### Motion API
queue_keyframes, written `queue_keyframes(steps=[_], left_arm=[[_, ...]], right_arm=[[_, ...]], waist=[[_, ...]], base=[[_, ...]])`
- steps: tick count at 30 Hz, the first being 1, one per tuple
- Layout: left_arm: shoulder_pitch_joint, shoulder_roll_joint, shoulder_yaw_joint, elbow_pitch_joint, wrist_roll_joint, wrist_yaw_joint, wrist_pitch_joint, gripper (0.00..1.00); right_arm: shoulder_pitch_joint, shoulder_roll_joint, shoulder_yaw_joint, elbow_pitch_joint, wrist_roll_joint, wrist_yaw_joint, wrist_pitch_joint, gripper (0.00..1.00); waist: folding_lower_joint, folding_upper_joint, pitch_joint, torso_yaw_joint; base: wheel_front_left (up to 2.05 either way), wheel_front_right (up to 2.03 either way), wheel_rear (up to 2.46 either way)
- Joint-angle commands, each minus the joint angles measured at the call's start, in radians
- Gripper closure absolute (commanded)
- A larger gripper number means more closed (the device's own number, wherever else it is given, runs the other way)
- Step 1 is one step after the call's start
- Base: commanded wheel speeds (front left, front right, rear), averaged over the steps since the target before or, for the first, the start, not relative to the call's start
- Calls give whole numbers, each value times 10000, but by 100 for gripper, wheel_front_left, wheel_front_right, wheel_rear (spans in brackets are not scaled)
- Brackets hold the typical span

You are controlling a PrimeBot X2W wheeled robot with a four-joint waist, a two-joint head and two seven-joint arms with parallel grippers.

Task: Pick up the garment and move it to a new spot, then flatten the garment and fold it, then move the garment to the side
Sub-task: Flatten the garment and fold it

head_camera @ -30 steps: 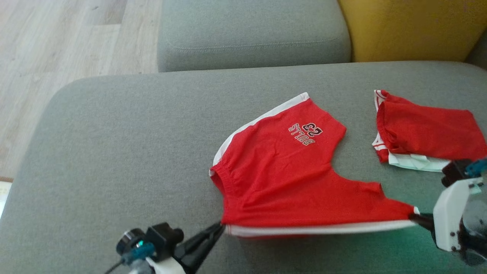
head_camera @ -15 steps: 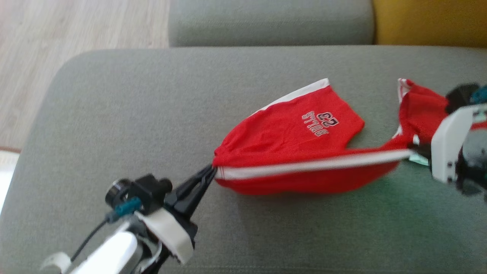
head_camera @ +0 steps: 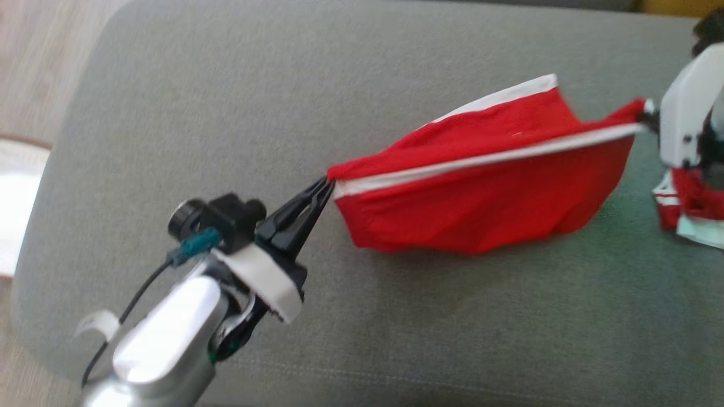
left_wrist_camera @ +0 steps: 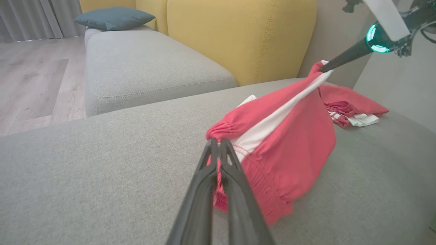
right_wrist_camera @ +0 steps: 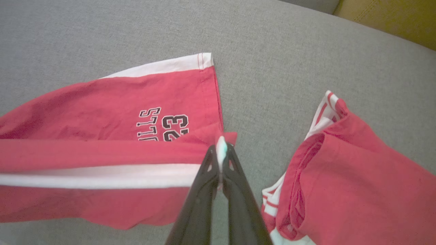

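Two tools are at work, and each is clamped shut on cloth. Nearest, the left tool (head_camera: 327, 183) pinches the gathered waistband corner of the red shorts (head_camera: 486, 209) between its closed dark fingers. From there the shorts stretch away to the right tool (head_camera: 647, 116), which nips the hem corner of one leg. A white side stripe runs taut between the two tips and red fabric sags below it over the grey sofa seat (head_camera: 226, 113). Whether the lowest fold touches the seat is not clear.

There are two red garments. The second red garment (right_wrist_camera: 357, 183), also white-trimmed, lies folded in a flat bundle on the seat just beside the right tool, apart from the shorts.

In the right wrist view the shorts' other leg shows a print (right_wrist_camera: 163, 124): the number 23 and letters ending "LLS", the rest hidden by a fold.

Farther off are a second grey seat (left_wrist_camera: 146, 68), a yellow backrest (left_wrist_camera: 238, 34), one blue-grey pillow (left_wrist_camera: 114, 17) and wooden floor (left_wrist_camera: 34, 85).
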Motion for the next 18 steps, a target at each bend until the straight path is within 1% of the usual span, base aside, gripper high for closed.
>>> queue_keyframes(steps=[1,8,18], left_arm=[[-752,99,336,10,103,-93,-181,100],[-1573,-401,67,873,192,-250,-397,100],[-2505,-900,-258,1959,279,-366,-615,100]], right_arm=[[-625,-147,54,-125,-248,63,-51,100],[-1581,-203,521,677,-872,63,-286,100],[-2790,-105,1304,1853,-1409,63,-1249,100]], waist=[[0,0,498,375],[0,0,1141,712],[0,0,1939,1094]], base=[[0,0,0],[0,0,0],[0,0,0]])
